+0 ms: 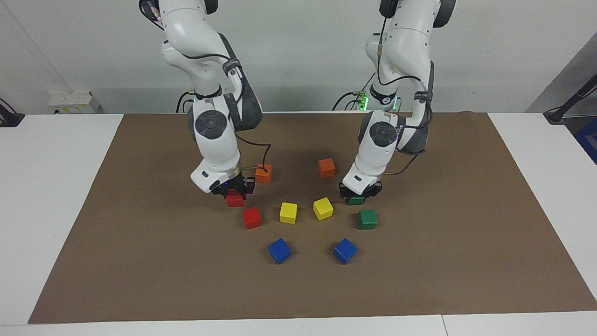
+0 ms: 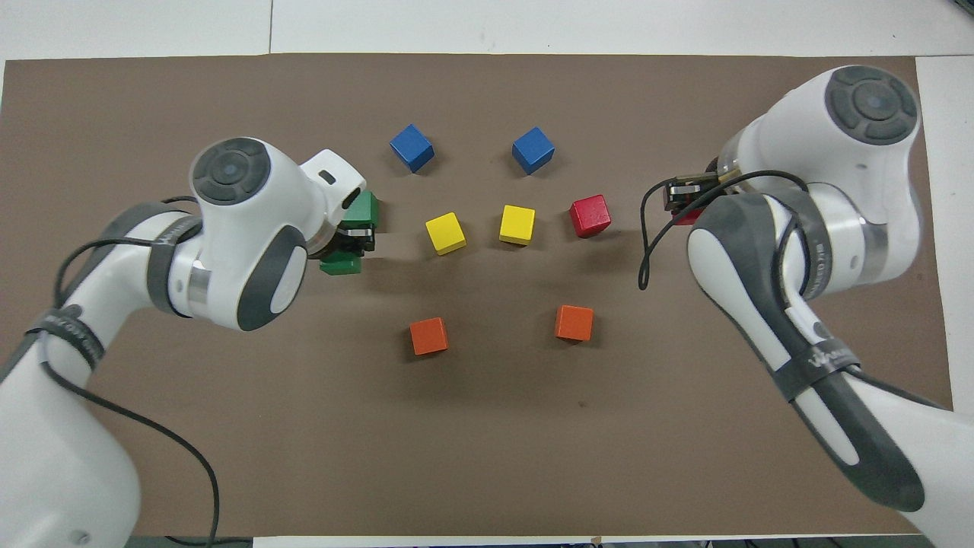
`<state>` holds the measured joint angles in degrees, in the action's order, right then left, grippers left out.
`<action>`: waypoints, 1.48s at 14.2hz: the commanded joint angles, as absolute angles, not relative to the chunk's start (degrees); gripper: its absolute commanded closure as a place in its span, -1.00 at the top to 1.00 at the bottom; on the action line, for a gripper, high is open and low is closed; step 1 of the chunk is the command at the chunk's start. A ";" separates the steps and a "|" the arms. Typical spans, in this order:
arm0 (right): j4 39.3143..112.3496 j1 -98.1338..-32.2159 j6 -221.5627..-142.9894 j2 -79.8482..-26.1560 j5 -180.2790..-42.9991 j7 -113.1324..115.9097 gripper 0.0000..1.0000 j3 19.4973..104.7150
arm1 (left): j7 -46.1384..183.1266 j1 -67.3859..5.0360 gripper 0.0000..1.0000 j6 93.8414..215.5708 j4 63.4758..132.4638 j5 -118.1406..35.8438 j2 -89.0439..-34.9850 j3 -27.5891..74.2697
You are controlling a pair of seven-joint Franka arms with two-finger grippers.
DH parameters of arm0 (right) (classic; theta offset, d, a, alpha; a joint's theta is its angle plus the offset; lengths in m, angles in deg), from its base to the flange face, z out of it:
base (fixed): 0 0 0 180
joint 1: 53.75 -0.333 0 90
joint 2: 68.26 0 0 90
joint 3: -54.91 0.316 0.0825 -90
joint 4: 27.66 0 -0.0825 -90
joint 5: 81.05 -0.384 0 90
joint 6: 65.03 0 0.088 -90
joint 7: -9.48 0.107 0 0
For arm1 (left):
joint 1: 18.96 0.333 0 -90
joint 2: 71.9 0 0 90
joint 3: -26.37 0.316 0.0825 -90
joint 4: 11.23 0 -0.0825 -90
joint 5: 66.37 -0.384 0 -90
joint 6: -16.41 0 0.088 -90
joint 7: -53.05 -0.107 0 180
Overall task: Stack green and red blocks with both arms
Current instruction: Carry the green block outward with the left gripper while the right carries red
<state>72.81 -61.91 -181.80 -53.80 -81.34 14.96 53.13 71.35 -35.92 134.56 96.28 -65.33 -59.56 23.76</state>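
white wall, white bench (image 1: 56,196), brown mat (image 1: 140,261) spread over it, and both arms are down among the cubes. the right tool (image 1: 234,192) is pinched shut on a red block (image 1: 235,200), carrying it well clear of the mat, close to the second red block (image 1: 252,218) that sits toward the right arm's end of the row. over at the left arm's end, the left tool (image 1: 358,193) is clamped on a green block (image 1: 356,200), low and right beside the loose green block (image 1: 367,219), which lies farther from the robots.

now the tidy way to finish, as i read it: lift each held cube well above its partner's top before sliding across, so no edge clips it. line up the faces square, come straight down, let go only once the cube sits flat. keep clear of the yellow cubes (image 1: 288,213) in the middle; the blue cubes (image 1: 279,250) and orange cubes (image 1: 327,168) are out of the way. a skewed drop likely topples it.
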 commanded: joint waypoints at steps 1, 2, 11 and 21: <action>75.07 -56.93 -183.94 -54.19 -81.14 7.74 -1.00 53.76 | 61.89 -28.75 -1.00 126.04 98.28 -65.41 -68.28 23.56; 77.61 -55.26 -186.38 -54.72 -81.14 5.37 -1.00 53.76 | 57.32 -25.67 -1.00 123.84 98.46 -64.62 -70.21 23.56; 88.18 -50.86 -197.31 -55.69 -81.23 1.83 -1.00 53.85 | 29.94 -6.74 -1.00 143.19 116.36 -62.94 -76.29 23.91; 88.53 -50.32 -194.84 -53.23 -80.70 1.30 -1.00 53.67 | 28.79 -7.53 -1.00 158.08 122.01 -62.95 -68.83 23.91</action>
<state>88.22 -51.60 -195.24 -53.29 -81.29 2.97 52.97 30.35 -6.77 155.44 121.41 -63.92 -69.77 23.36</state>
